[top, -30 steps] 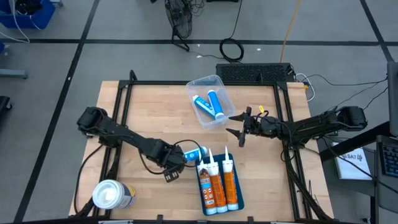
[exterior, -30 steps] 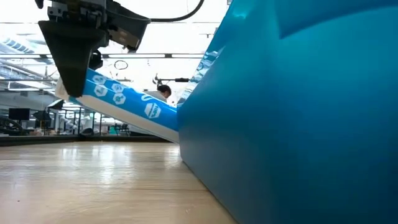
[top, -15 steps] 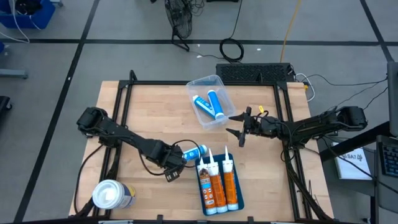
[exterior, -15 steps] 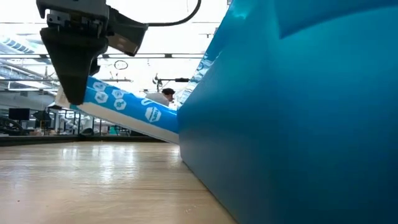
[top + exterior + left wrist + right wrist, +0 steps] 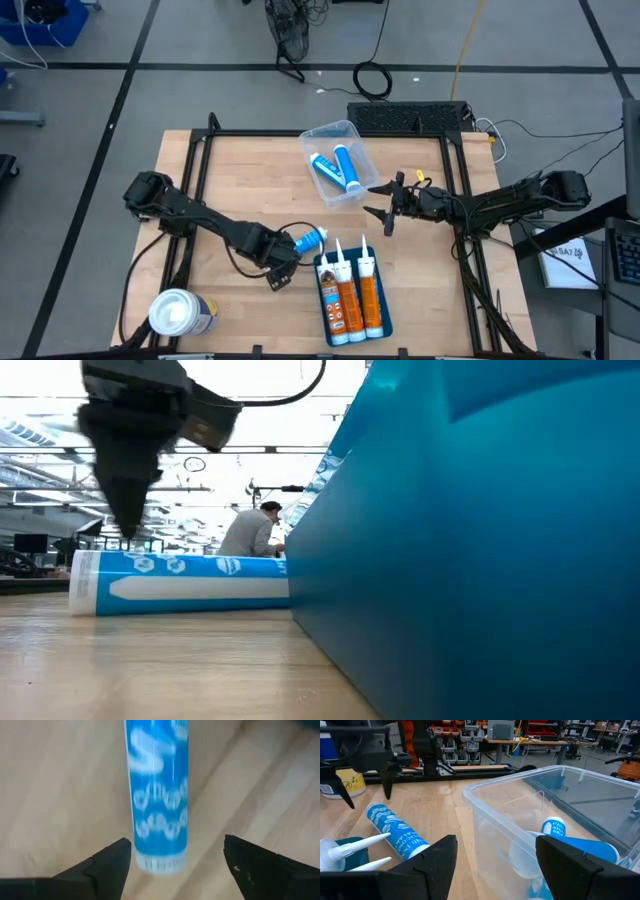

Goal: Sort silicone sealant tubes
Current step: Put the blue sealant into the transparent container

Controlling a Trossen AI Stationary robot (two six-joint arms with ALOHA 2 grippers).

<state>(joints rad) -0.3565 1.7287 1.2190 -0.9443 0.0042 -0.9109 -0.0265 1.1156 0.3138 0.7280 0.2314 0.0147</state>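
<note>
A blue-and-white sealant tube [image 5: 308, 240] lies flat on the table beside the far left corner of the blue tray [image 5: 325, 318]. Its flat end [image 5: 160, 862] is nearest my left gripper [image 5: 282, 260]. That gripper points down just above this end, open, with a finger on either side [image 5: 176, 845] and nothing held. In the low view the tube [image 5: 180, 580] lies level, and the tray wall [image 5: 460, 540] hides its nozzle end. Three orange tubes [image 5: 348, 295] lie in the tray. My right gripper [image 5: 384, 205] hangs open beside the clear bin [image 5: 362, 188], which holds two blue tubes [image 5: 335, 168].
A fat white-topped canister [image 5: 178, 313] stands at the near left corner. The table frame's black bars [image 5: 200, 160] run along the left and right sides. Bare wood lies between the clear bin and the tray. A person [image 5: 250, 530] sits in the room behind the table.
My left gripper has opened and let go of the blue tube. The flat end it held up has dropped, so the tube now lies flat on the table instead of slanting down toward the tray. The gripper has stayed in place above that end.
</note>
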